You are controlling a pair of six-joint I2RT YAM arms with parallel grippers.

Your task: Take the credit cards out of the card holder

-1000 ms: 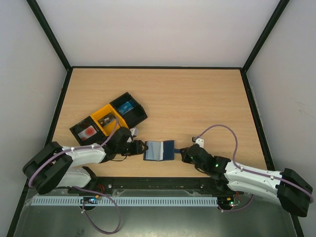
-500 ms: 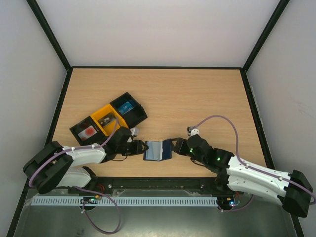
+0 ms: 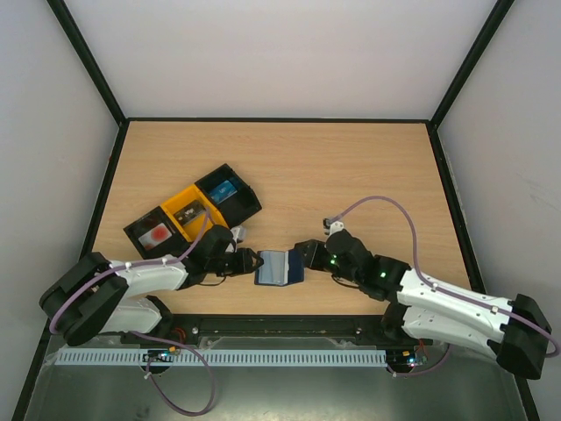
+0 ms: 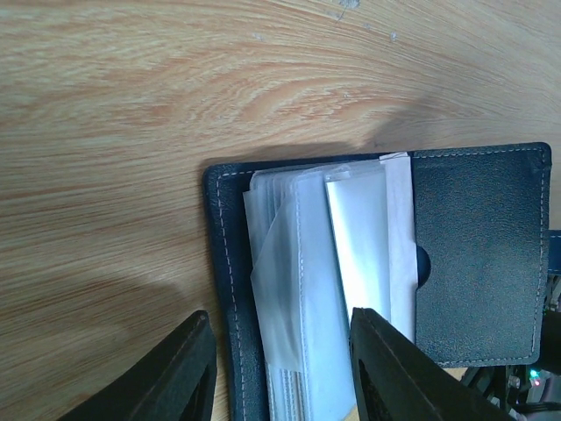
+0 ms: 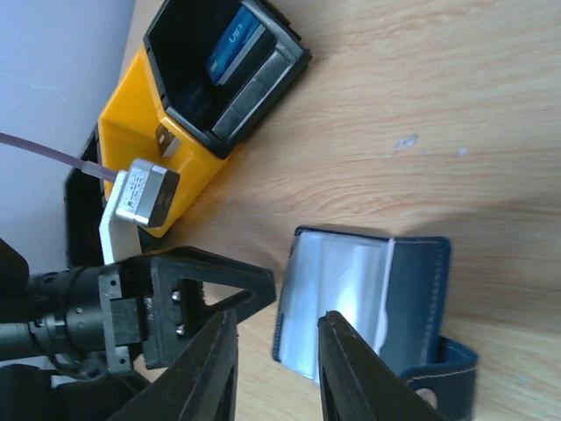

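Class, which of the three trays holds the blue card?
The black tray at the row's right end, beside the yellow tray; the blue card lies inside it.

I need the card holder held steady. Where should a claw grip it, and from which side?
Probably by its bare dark panel, from the side of the right arm: the card holder lies open with that panel tilted up, and loose clear sleeves cover the other half.

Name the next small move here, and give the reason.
Likely nudge the right gripper down to flip a clear sleeve of the card holder and check behind it: visible sleeves look empty, while the blue card, dark card and red-marked card already lie in trays.
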